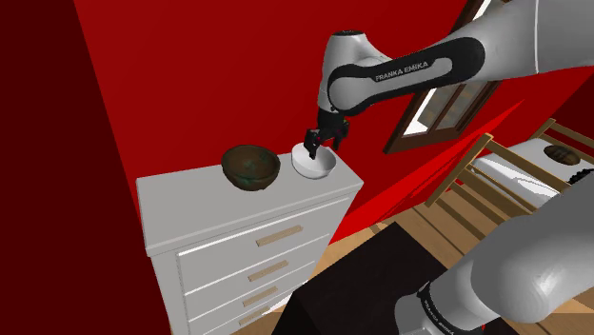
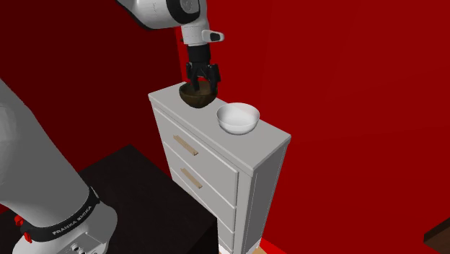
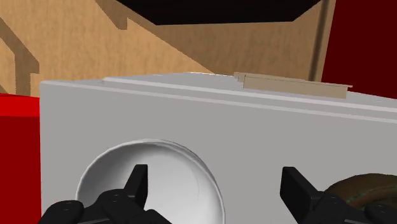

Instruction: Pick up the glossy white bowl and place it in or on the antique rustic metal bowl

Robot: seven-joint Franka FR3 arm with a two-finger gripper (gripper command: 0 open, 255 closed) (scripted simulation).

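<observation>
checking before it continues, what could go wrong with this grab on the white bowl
1. The open hand straddles the rim of the white bowl; a one-sided pinch could let it tilt or slip.
2. The bowl sits near the end of the dresser, so a nudge might push it off.
3. The dark bowl is close beside; the outer finger could bump it.

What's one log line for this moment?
gripper open | above rim of white bowl | unheld, on dresser | dark bowl empty
</observation>
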